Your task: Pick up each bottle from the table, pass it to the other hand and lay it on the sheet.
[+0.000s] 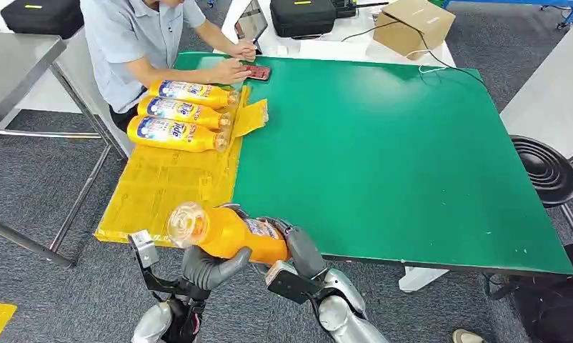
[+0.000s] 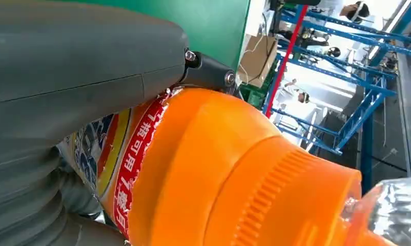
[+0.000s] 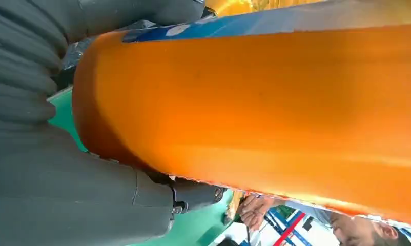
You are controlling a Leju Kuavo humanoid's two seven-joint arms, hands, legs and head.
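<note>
An orange bottle (image 1: 230, 232) with a clear cap (image 1: 186, 221) hangs on its side over the table's near edge, cap pointing left. My left hand (image 1: 212, 266) grips it from below near the neck, and my right hand (image 1: 301, 250) grips its base end. In the left wrist view the bottle (image 2: 219, 169) lies under the grey thumb (image 2: 80, 66). The right wrist view has the bottle's body (image 3: 265, 107) against my right hand (image 3: 65, 179). Three more bottles (image 1: 180, 112) lie side by side at the far end of the yellow sheet (image 1: 162, 189).
The green mat (image 1: 384, 150) covers the table right of the sheet. A person (image 1: 137, 36) sits at the far left corner with hands by a red phone (image 1: 256, 71). A cardboard box (image 1: 412, 25) stands at the back; a black stool (image 1: 544, 168) is at the right.
</note>
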